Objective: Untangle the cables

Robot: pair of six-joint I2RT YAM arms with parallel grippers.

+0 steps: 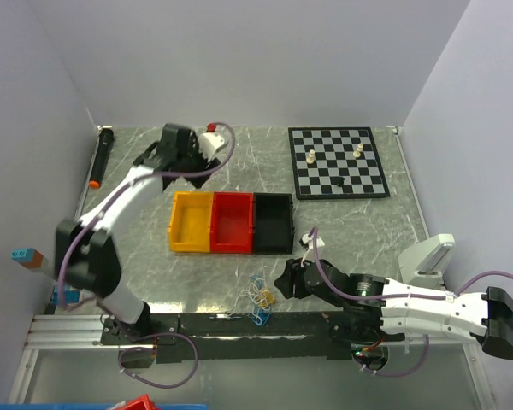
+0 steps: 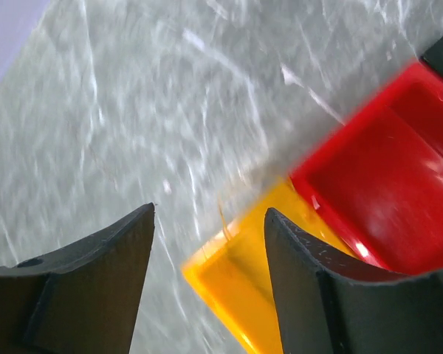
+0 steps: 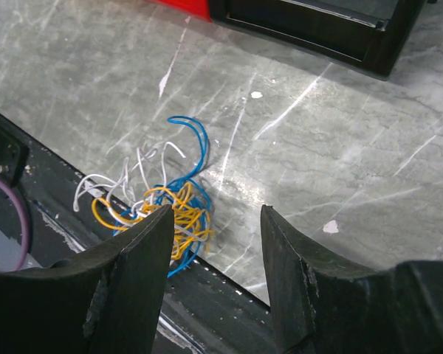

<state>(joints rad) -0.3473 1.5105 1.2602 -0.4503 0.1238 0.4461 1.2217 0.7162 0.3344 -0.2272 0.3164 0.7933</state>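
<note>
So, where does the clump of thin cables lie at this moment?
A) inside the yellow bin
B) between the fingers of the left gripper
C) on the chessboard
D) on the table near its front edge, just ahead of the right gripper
D: in the right wrist view the cables lie loose on the marbled table by its near edge, just ahead of the open right gripper, which holds nothing.

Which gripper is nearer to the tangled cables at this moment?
Right. The right gripper is open just beside the cables. The left gripper is out beyond the yellow bin, so the row of bins lies between it and the cables.
</note>
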